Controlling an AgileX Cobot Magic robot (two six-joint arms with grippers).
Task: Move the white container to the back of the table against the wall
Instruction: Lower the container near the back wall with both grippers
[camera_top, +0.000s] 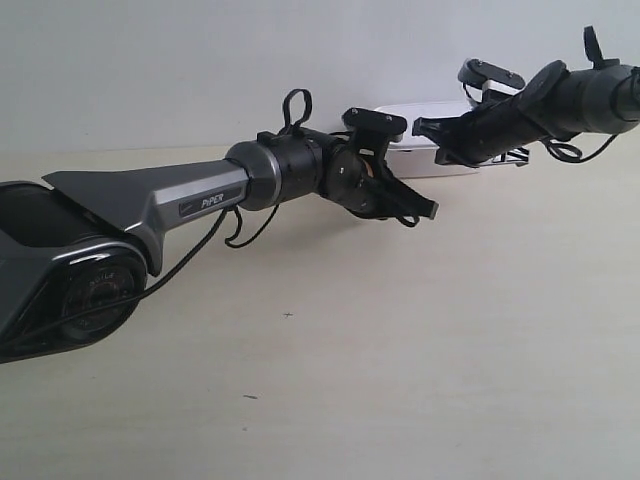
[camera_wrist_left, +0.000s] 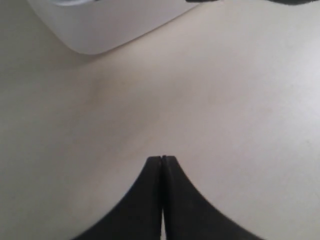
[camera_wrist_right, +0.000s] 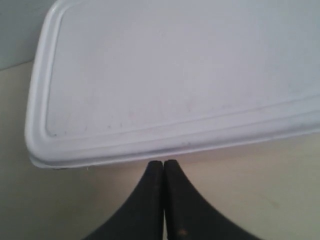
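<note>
Misalignment is the main hazard at this stage. The right claw (camera_wrist_right: 163, 164) has its two fingers pressed together with nothing between them. The white container (camera_wrist_right: 175, 75) lies directly ahead of its tips, near long edge just beyond them; contact cannot be confirmed. The left claw (camera_wrist_left: 161, 160) is likewise drawn together and empty, with one rounded corner of the container ahead and off to one side, well apart from the tips. Beyond the container, seen from the right claw, stands the wall (camera_wrist_right: 15, 30). The container sits far back on the table (camera_top: 400, 380), near the wall, but whether it touches cannot be determined. A push applied off-centre along the long edge would probably turn the box rather than advance it squarely. The narrow joined tips could also ride up over the overhanging rim of the lid (camera_wrist_right: 150, 135) or wedge beneath it and lift it. Excess force once the box meets the wall could flex the thin shell. The two arms work close together, so a collision between them is possible. The container is smooth white plastic, shallow and rectangular, with a flat, stepped lid. The tabletop is pale, matte and smooth, and likely offers little resistance to sliding.
</note>
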